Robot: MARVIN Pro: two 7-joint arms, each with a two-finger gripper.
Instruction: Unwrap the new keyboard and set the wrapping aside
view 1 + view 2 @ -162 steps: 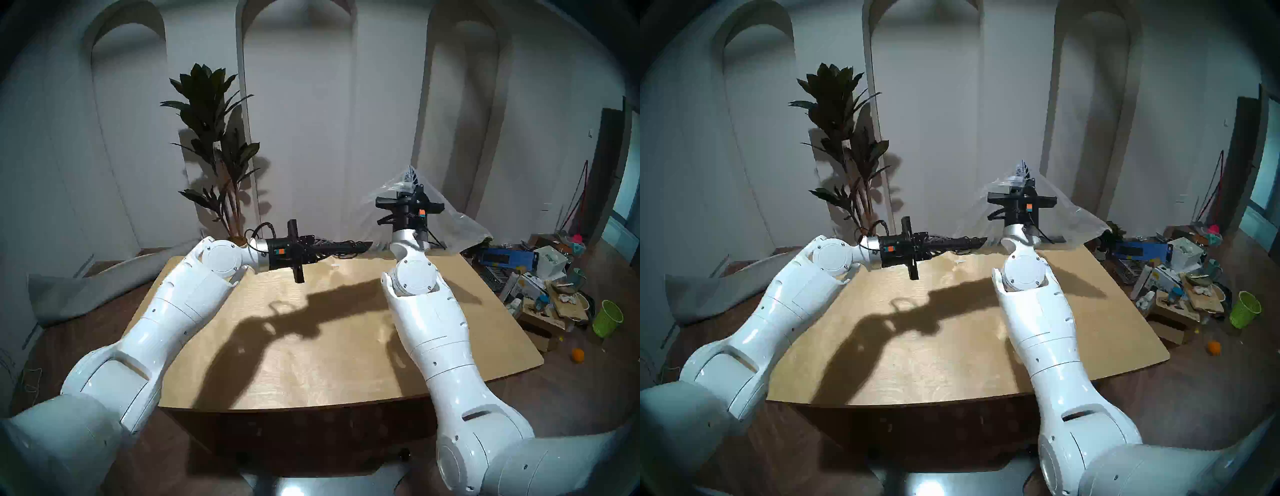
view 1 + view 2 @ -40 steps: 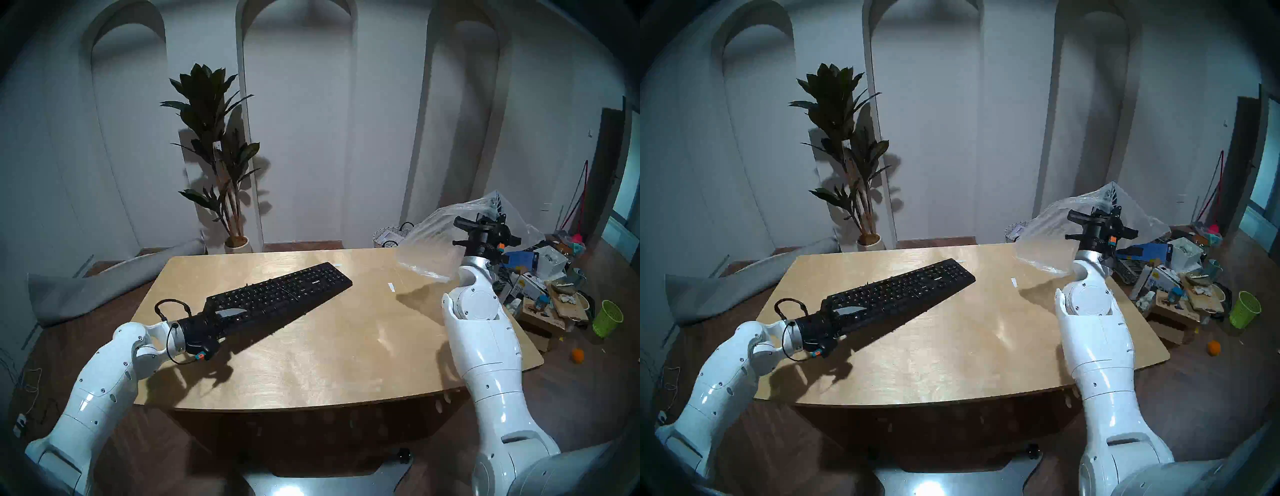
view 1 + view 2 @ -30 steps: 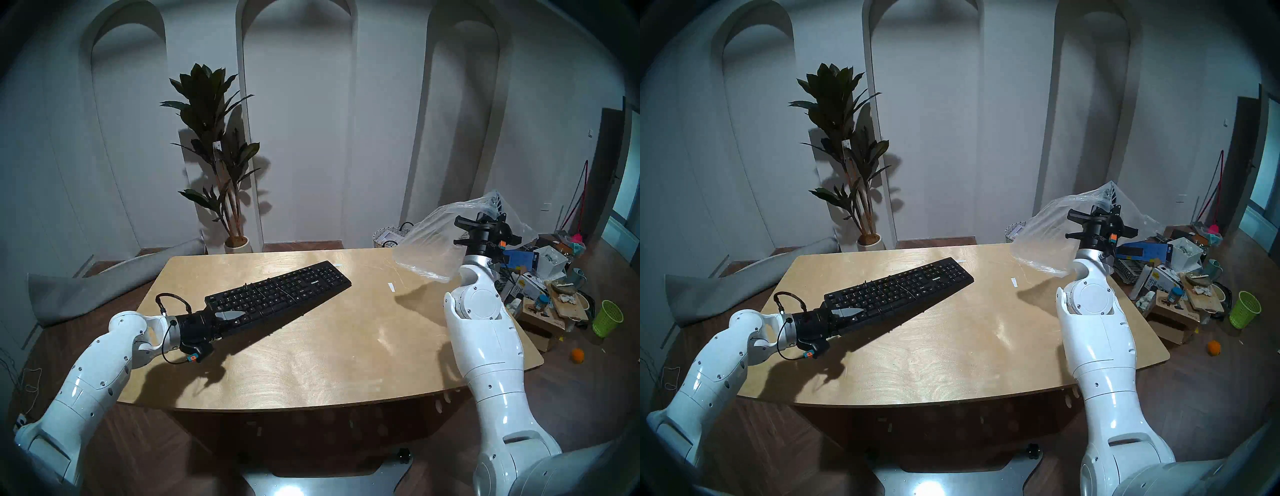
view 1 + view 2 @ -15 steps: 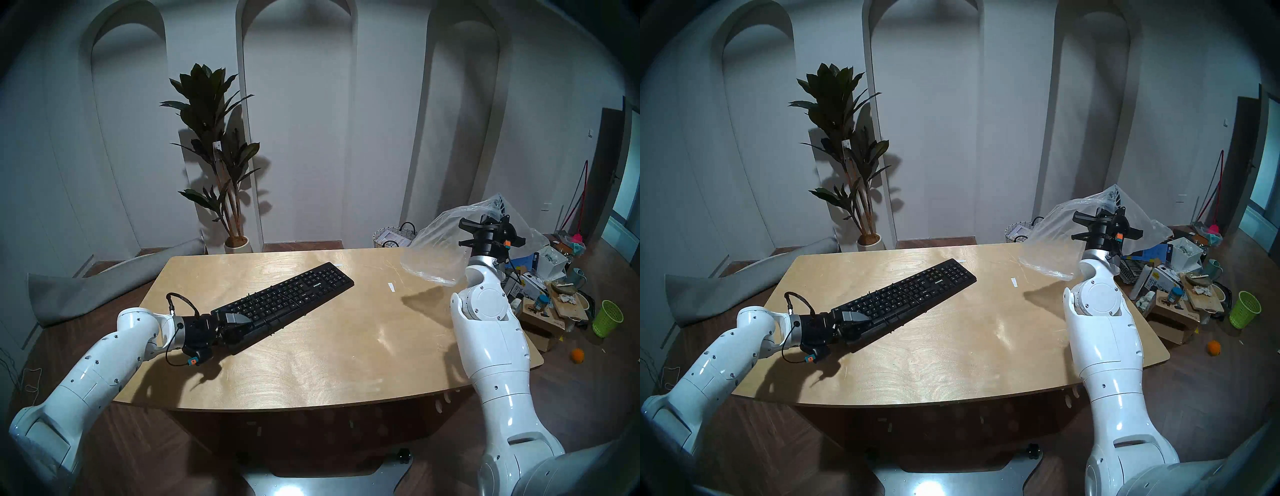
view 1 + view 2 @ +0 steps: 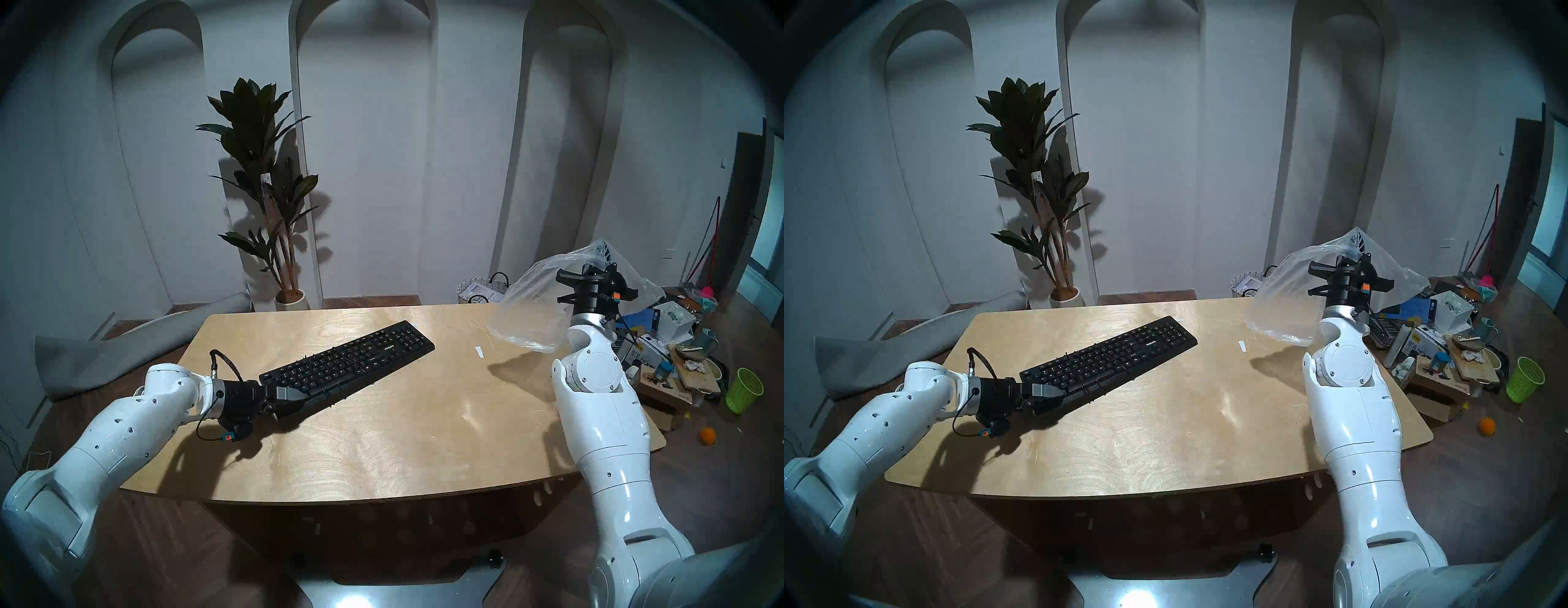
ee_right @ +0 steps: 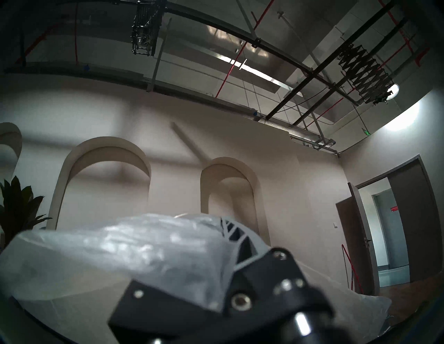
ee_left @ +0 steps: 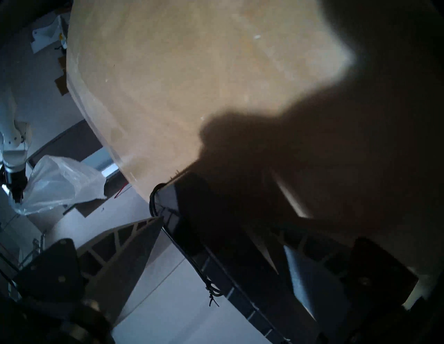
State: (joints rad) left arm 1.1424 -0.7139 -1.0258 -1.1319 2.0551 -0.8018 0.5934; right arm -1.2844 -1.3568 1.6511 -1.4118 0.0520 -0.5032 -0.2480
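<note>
The black keyboard [image 5: 352, 361] lies diagonally on the wooden table [image 5: 382, 446], its thin cable wound round it. My left gripper [image 5: 292, 401] sits at the keyboard's near-left end, open, with one finger above that end and one below. The left wrist view shows the fingers [image 7: 125, 252] spread apart with the keyboard [image 7: 197, 216] between them. My right gripper [image 5: 604, 257] points upward over the table's far right corner. It is shut on the wrapping [image 5: 530, 314], a clear plastic bag that hangs down around the wrist. The wrapping [image 6: 132, 245] drapes over that gripper's fingers [image 6: 242, 240].
A small white strip [image 5: 479, 351] lies on the table right of the keyboard. A wicker basket [image 5: 479, 291] and a potted plant [image 5: 271, 191] stand behind the table. Boxes and clutter [image 5: 670, 339], a green bin [image 5: 743, 389] and an orange [image 5: 707, 435] cover the floor at right.
My left gripper has opened and let go of the keyboard's near-left end, which now rests on the table. The right arm with the wrapping has moved to the right.
</note>
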